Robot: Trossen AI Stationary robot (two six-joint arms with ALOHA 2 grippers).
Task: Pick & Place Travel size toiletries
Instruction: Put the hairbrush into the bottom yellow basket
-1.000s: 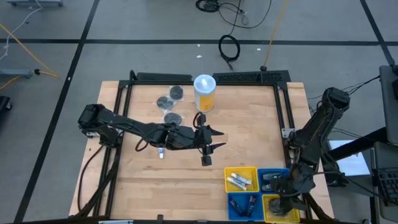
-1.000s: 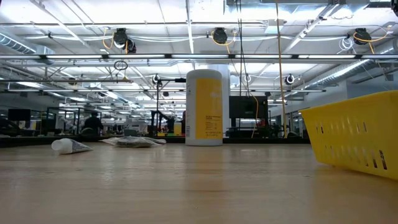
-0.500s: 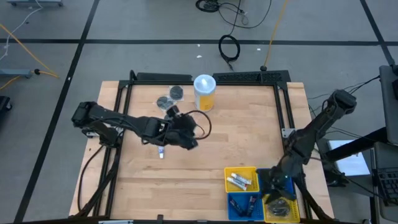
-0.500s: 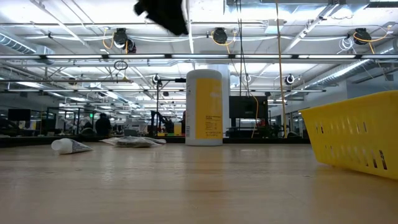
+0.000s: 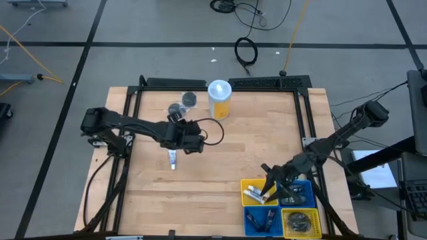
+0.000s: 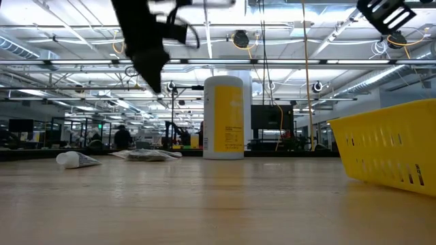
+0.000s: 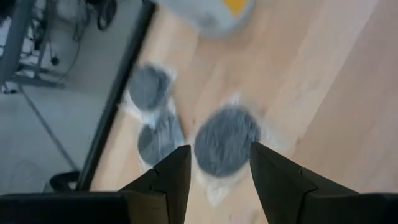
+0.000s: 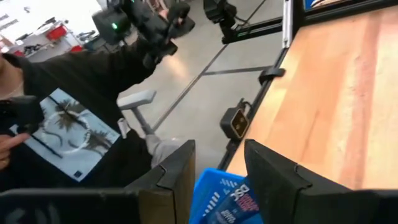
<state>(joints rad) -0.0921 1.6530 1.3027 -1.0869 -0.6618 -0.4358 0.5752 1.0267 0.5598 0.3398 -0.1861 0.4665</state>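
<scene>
We look down on a light wooden worktop [image 5: 220,167] framed by black rails, standing on a grey floor crossed by dark lines, with cables coiled beyond its far edge. From table height, the room behind is a long hall with ceiling lights, pipes and rows of benches.

The left claw [image 5: 193,141] hangs over the far-left part of the worktop, its fingers [image 7: 171,177] spread and holding nothing, directly above a round grey packet [image 7: 227,141]. Two more grey packets [image 5: 183,104] lie just beyond it, near the far rail. A small white tube [image 5: 172,159] lies on the wood just nearside of that claw. The yellow-and-white canister [image 5: 219,99] stands upright beside the packets.

At the near-right corner sit small bins: a yellow bin [image 5: 269,183] holding white tubes [image 5: 254,194], and blue bins [image 5: 303,197] with dark items. The right claw [image 5: 269,181] hovers over these bins, released and empty. Its wrist view looks past the worktop edge to a person in a dark printed shirt [image 8: 68,134].
</scene>
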